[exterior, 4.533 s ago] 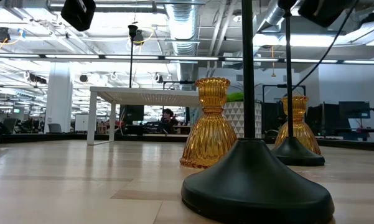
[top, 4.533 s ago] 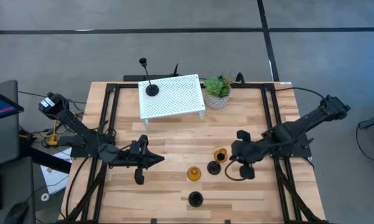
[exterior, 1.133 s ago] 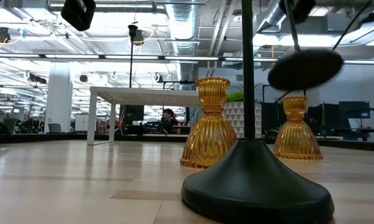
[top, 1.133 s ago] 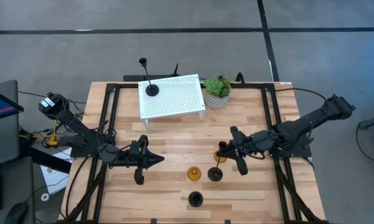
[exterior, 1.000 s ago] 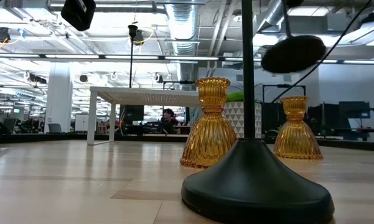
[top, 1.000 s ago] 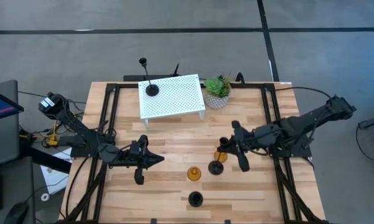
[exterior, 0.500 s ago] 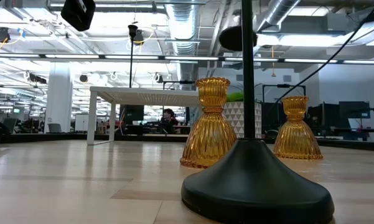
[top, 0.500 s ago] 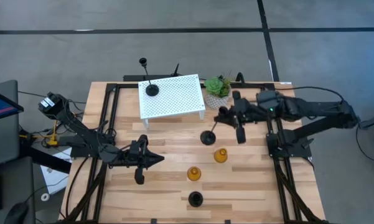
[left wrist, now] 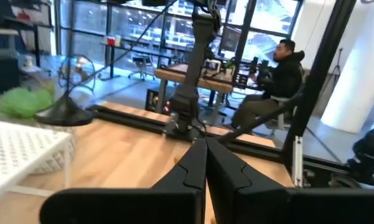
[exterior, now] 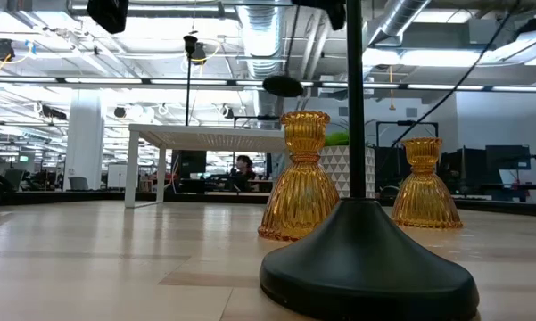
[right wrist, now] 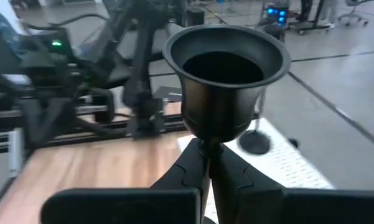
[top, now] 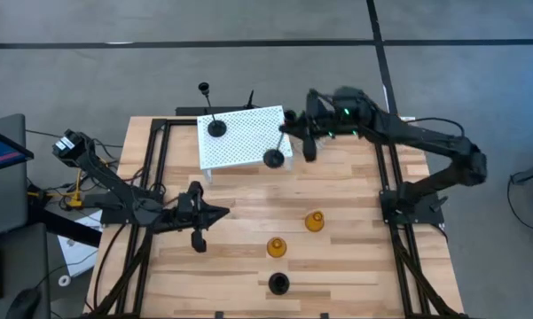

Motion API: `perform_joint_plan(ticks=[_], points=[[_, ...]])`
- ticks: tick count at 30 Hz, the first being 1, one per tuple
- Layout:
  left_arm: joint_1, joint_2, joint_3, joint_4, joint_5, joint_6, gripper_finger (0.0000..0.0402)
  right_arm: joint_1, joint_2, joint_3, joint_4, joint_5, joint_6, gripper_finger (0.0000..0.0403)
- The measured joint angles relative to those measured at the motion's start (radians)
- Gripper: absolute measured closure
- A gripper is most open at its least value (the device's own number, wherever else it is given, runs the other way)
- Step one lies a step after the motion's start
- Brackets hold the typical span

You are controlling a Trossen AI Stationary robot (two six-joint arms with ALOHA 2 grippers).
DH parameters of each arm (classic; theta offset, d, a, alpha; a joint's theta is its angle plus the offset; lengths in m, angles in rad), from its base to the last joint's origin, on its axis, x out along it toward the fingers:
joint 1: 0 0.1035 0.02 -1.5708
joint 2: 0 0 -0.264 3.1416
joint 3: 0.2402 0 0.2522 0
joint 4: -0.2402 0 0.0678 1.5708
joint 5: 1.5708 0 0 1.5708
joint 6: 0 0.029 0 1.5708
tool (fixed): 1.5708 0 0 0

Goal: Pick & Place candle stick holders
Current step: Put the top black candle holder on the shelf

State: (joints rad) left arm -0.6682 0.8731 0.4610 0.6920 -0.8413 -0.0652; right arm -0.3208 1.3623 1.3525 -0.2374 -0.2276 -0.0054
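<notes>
Right gripper (right wrist: 206,163) shut on thin stem of black candle stick holder (right wrist: 223,84), cup upright, open mouth visible. White perforated shelf (right wrist: 286,163) at 4 o'clock, second black holder base (right wrist: 256,142) on it. Wooden table (right wrist: 93,171) at 8 o'clock.

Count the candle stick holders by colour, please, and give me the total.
Black: 3 — black holder on the white rack, black holder carried by the right end effector, black holder near the front edge.
Amber: 2 —.
Total: 5
</notes>
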Motion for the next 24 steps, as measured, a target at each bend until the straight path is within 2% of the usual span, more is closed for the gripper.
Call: perform_joint_plan(ticks=[4,10,18,24], points=[[0.0,-0.048,0.001,-0.037,-0.085,0.059,0.0394,-0.062,0.111,0.162,-0.064,-0.019,-0.032,0.0403],[0.0,-0.082,0.001,-0.096,-0.188,0.069,0.0394,-0.139,0.275,0.356,-0.154,-0.019,-0.059,0.0403],[0.0,-0.08,0.001,-0.13,-0.341,0.086,0.0394,-0.252,0.373,0.398,-0.177,-0.063,-0.076,0.0403],[0.027,-0.081,0.001,-0.128,-0.365,0.092,0.0394,-0.305,0.396,0.398,-0.178,-0.086,-0.074,0.0403]])
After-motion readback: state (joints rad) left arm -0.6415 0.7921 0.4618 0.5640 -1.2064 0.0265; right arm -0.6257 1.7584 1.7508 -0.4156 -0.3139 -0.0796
